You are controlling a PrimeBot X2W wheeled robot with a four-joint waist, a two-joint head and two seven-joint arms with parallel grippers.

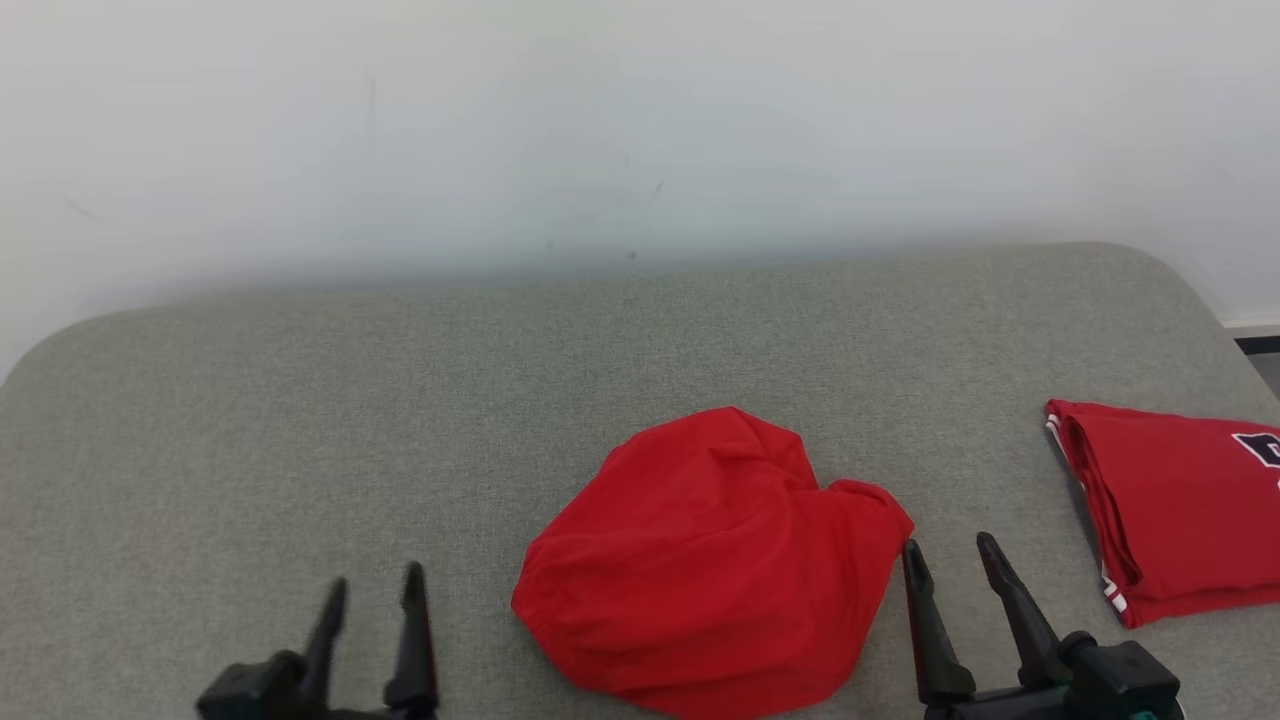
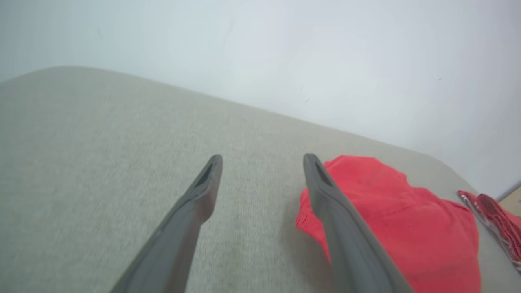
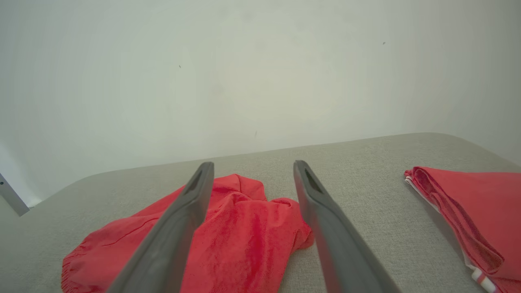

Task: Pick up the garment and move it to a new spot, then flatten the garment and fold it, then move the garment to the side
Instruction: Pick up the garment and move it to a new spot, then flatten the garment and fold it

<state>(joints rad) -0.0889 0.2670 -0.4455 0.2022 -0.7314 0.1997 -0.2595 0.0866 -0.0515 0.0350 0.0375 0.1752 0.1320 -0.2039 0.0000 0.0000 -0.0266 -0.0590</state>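
A crumpled red garment (image 1: 705, 565) lies bunched in a rounded heap on the grey cushioned surface (image 1: 400, 400), near its front middle. My left gripper (image 1: 372, 592) hovers open to the left of the heap, apart from it, nothing between its fingers. My right gripper (image 1: 950, 555) stands open just right of the heap's right lobe, empty. In the left wrist view the garment (image 2: 399, 219) sits to the right of my open left gripper (image 2: 262, 160). The right wrist view has the garment (image 3: 244, 236) low and left, behind the open right gripper (image 3: 252, 167).
A second red garment (image 1: 1180, 505), folded flat with white-striped trim and a dark print, lies at the right edge of the surface; it is also in the right wrist view (image 3: 472, 207). A pale wall (image 1: 640, 130) rises behind the surface. Bare grey surface spreads to the left.
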